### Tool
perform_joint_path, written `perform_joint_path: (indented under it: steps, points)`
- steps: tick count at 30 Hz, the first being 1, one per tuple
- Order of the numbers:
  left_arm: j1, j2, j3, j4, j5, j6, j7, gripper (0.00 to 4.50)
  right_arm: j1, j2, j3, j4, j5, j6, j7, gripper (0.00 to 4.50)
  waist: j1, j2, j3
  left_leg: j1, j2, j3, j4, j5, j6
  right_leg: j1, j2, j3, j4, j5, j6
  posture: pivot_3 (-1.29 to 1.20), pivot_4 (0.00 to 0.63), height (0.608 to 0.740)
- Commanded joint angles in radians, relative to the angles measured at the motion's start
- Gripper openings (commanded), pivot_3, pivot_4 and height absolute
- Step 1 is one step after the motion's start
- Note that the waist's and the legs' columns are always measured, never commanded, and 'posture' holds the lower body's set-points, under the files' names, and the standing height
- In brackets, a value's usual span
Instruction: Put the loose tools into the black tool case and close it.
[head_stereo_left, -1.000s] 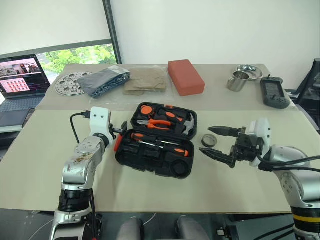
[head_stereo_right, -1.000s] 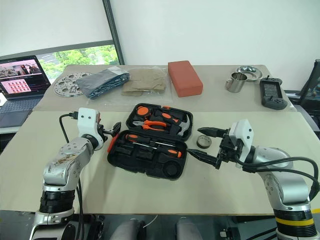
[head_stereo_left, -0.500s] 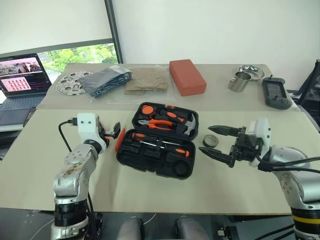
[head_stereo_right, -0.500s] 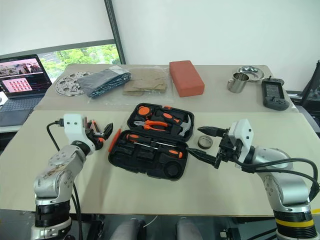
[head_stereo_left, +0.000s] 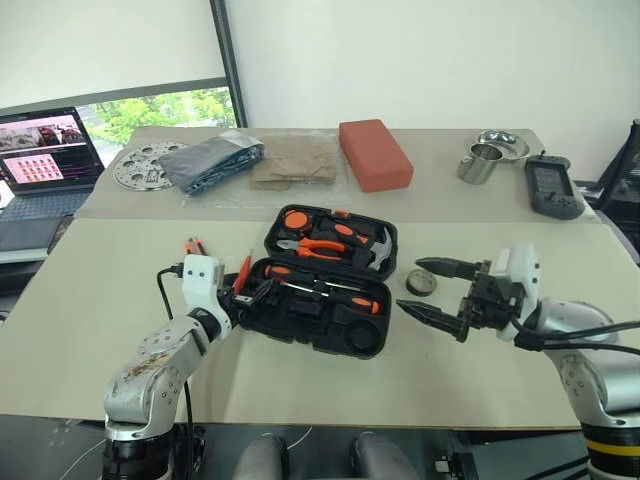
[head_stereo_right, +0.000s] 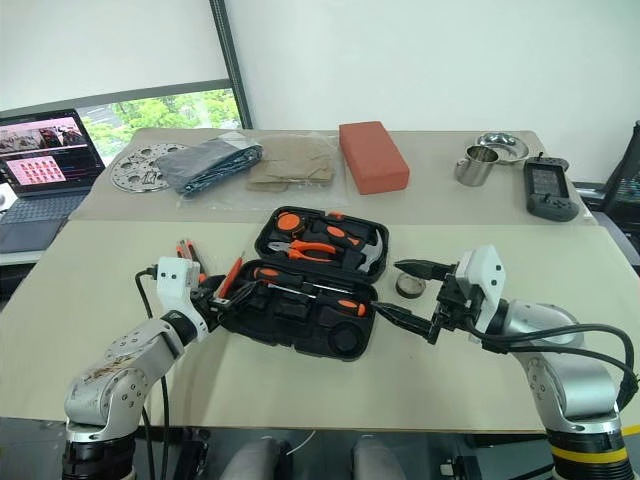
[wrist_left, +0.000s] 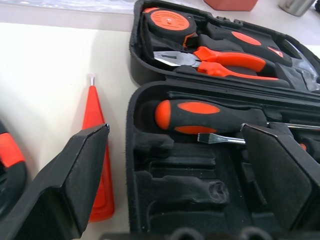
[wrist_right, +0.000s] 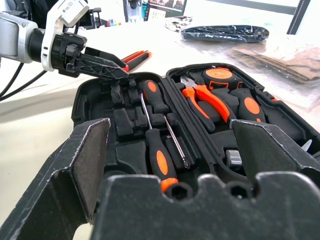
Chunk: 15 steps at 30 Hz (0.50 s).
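Drawn back toward the robot and sideways toward the case over the last second: left gripper (head_stereo_left: 255, 292), now low at the near left corner of the black tool case (head_stereo_left: 372, 343), fingers (wrist_left: 82, 170) spread wide and empty, one over the bare table (head_stereo_left: 80, 300), the other over the case's base, straddling its left wall. Unclear whether touching the rim. Right gripper (head_stereo_left: 433, 291) unchanged, hovering just right of the case, pointing at it, fingers (wrist_right: 82, 165) spread wide, holding nothing.

Case lying open in the middle of the near table, lid propped behind the base. In the base, two orange-and-black-handled screwdrivers (wrist_right: 151, 95) side by side in moulded slots, pointing opposite ways. In the lid, orange-handled pliers (head_stereo_left: 322, 247), a round orange-faced tape measure (head_stereo_left: 295, 218) and a steel-headed hammer (head_stereo_left: 378, 253).

Still loose on the table: slim all-orange screwdriver (wrist_left: 95, 150) just beside the case's left wall, lying along it, between the left gripper's fingers; a black-and-orange tool (head_stereo_left: 190, 245), likely the utility knife, further left, apart from the case; small dark tape roll (head_stereo_left: 420, 283) just right of the case, near the right gripper's upper finger.

On the far table: red-orange block (head_stereo_left: 374, 154), steel cup (head_stereo_left: 477, 162), black handheld device (head_stereo_left: 552, 187), dark bag (head_stereo_left: 210, 163); laptop off to the left, on a separate surface.
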<state>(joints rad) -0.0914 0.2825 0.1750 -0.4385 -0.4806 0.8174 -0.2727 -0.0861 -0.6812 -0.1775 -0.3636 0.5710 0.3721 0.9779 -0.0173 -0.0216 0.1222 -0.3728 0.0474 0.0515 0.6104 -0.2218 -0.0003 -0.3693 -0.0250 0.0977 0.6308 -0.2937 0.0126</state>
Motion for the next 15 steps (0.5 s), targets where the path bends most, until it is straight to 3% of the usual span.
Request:
perform_joint_path:
  steps: [1, 15]
  points:
    - [0.003, -0.013, 0.018, -0.021, -0.041, 0.029, 0.012, 4.5, 0.008, -0.008, -0.037, -0.045, 0.019, -0.019, -0.009, 4.46, 0.0, 0.0, 0.0, 0.0, 0.0, 0.0, 0.0, 0.0, 0.0, 0.0, 0.0, 0.0, 0.0, 0.0, 0.0, 0.0, 0.15, 0.74]
    - [0.041, -0.006, -0.023, -0.085, -0.221, 0.175, -0.066, 4.5, 0.023, -0.006, -0.055, -0.066, 0.03, -0.012, -0.024, 4.46, 0.005, 0.0, 0.0, -0.001, -0.001, 0.0, 0.0, 0.0, 0.0, 0.0, -0.001, 0.0, -0.001, 0.0, 0.0, 0.0, 0.15, 0.74]
